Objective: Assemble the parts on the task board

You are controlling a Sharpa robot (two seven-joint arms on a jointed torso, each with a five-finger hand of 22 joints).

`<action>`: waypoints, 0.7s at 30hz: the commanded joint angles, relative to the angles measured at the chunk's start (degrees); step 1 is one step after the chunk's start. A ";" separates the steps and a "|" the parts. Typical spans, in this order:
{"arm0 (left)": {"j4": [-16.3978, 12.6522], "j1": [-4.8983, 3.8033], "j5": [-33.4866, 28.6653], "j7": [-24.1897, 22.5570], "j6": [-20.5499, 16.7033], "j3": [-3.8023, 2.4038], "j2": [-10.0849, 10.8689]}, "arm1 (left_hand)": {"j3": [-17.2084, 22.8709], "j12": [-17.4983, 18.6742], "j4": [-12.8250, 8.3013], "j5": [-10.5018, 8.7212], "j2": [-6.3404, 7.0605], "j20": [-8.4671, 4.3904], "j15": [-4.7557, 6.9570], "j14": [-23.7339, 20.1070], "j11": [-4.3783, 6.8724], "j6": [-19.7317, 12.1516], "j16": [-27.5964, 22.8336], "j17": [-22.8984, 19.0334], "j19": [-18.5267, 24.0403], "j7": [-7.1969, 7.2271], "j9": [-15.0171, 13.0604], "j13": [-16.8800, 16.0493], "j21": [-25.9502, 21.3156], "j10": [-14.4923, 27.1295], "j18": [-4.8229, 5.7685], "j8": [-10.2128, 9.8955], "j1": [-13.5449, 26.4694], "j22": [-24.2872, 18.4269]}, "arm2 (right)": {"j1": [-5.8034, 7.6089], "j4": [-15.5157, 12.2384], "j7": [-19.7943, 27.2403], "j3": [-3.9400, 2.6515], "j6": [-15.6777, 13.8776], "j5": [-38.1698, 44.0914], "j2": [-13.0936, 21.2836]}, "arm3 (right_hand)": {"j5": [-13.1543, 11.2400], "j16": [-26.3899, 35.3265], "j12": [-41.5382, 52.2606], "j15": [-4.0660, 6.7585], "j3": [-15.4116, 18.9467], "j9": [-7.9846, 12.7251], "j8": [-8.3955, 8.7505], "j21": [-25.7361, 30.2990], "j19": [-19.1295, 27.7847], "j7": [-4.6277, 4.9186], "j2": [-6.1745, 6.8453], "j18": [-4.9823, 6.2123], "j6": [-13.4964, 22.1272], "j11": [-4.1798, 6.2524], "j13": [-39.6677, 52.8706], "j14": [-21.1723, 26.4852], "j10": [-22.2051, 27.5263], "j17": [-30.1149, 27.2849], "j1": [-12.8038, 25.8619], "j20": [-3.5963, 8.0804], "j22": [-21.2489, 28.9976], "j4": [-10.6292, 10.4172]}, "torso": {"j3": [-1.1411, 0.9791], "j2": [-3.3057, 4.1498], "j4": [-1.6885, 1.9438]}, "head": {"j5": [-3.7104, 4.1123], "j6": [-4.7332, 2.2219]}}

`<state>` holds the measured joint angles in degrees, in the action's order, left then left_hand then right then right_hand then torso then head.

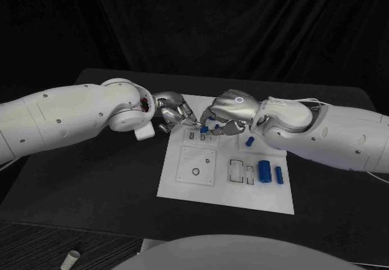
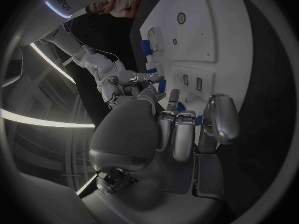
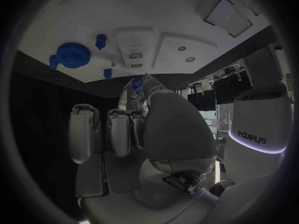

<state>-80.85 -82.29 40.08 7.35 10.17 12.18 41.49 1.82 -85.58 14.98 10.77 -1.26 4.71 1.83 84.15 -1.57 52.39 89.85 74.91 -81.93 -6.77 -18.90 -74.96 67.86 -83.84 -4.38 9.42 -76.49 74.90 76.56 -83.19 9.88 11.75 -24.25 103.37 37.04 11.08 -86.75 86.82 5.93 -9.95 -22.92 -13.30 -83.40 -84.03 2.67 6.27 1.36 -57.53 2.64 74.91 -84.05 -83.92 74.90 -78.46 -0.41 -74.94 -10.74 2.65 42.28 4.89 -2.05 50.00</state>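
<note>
**Both hands meet over the far edge of the task board**

On your left, the left arm (image 1: 73,112) reaches in across the black table (image 1: 97,185), and the left hand (image 1: 174,112) sits at the far left corner of the task board (image 1: 231,194). Its fingers (image 2: 177,129) are curled inward; in the left wrist view a bit of blue shows among the fingertips, but you cannot tell whether the hand actually holds a part or only touches one.

Moving right, the board's left half carries a raised white square plate with a small ring and a hole in it, and beside it a pair of narrow rectangular slots (image 1: 236,170). Far of these, small blue parts (image 1: 204,129) stand right between the two hands, so the hands themselves block your view of that area from the head camera.

Further right, the right hand (image 1: 231,112) hangs over the far middle of the board, its fingers bent down toward those small parts. A blue piece (image 3: 137,83) sits at its fingertip in the right wrist view; whether it is pinched cannot be told. That view also shows a blue gear (image 3: 73,55) standing on the board.

On the board's right half lie a thick blue cylinder (image 1: 264,172), a thinner blue pin (image 1: 280,175) just beside it, and a short blue peg (image 1: 249,141) farther back, close under the right arm (image 1: 340,138).

The word "sharpa" can be read on the white robot body in both wrist views.

A white tube-like object (image 1: 71,259) lies on the floor at near left.
</note>
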 commanded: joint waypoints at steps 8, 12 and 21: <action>0.43 0.17 -0.71 -0.43 2.16 -0.05 -0.78 | -0.68 0.13 -0.23 -1.01 0.32 0.02 -0.30 5.57 -0.20 1.02 -0.29 14.67 0.21 0.25 0.23 -12.31 -0.34 -3.33 0.10 0.64 -0.50 9.46 | 0.11 -0.21 -1.40 -0.02 -1.13 0.05 -0.31 | 0.22 0.29 -0.16 -0.47 0.09 -0.14 -0.44 0.33 -2.31 0.28 -0.08 0.40 -0.45 -0.42 9.45 -4.38 -2.51 9.76 -0.21 -0.58 -12.73 0.27 | -0.04 0.02 0.30 | 0.03 0.00; 0.65 0.19 -0.71 -0.67 2.01 -0.05 -1.00 | -0.61 0.02 -0.87 0.25 0.09 -0.14 -0.05 5.55 0.12 2.02 -0.31 14.64 0.26 0.64 0.30 -12.35 -0.39 -3.38 0.07 1.43 -1.33 9.44 | 0.11 -0.15 -1.49 -0.02 -0.92 0.05 -0.46 | 0.21 0.28 -0.16 -0.48 0.08 -0.16 -0.44 0.34 -2.31 0.30 -0.08 0.40 -0.46 -0.43 9.45 -4.38 -2.50 9.76 -0.22 -0.58 -12.73 0.28 | 0.05 0.09 0.21 | -0.01 0.00; 0.90 0.23 -0.71 -1.16 1.90 -0.06 -1.37 | -0.09 -0.46 -2.51 6.13 -0.03 -0.58 0.41 5.56 0.66 2.98 -0.28 14.66 0.23 1.19 0.68 -12.56 -0.16 -3.66 0.10 2.85 -3.28 9.48 | 0.11 0.04 -1.88 -0.02 -0.07 0.05 -0.78 | 0.13 0.37 -0.27 -0.53 0.06 -0.25 -0.46 0.56 -2.19 0.36 -0.08 0.45 -0.49 -0.49 9.27 -4.35 -2.39 9.64 -0.37 -0.62 -12.66 0.37 | -0.03 0.18 0.32 | 0.04 0.00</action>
<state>-79.93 -82.14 40.07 7.27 11.47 12.18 40.29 1.84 -85.86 12.78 16.61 -1.45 4.49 1.83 84.15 -1.35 55.09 89.85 74.91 -81.72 -5.55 -18.27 -75.10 67.64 -84.04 -4.39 12.09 -79.25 74.90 76.57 -83.14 9.35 11.75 -24.36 103.35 36.31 11.04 -86.75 86.82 5.93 -9.95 -23.08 -13.51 -82.97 -83.82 2.99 6.27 1.36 -57.63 2.65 74.91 -84.05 -83.92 74.90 -78.46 -0.61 -74.93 -10.74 2.68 42.43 5.16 -1.99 50.00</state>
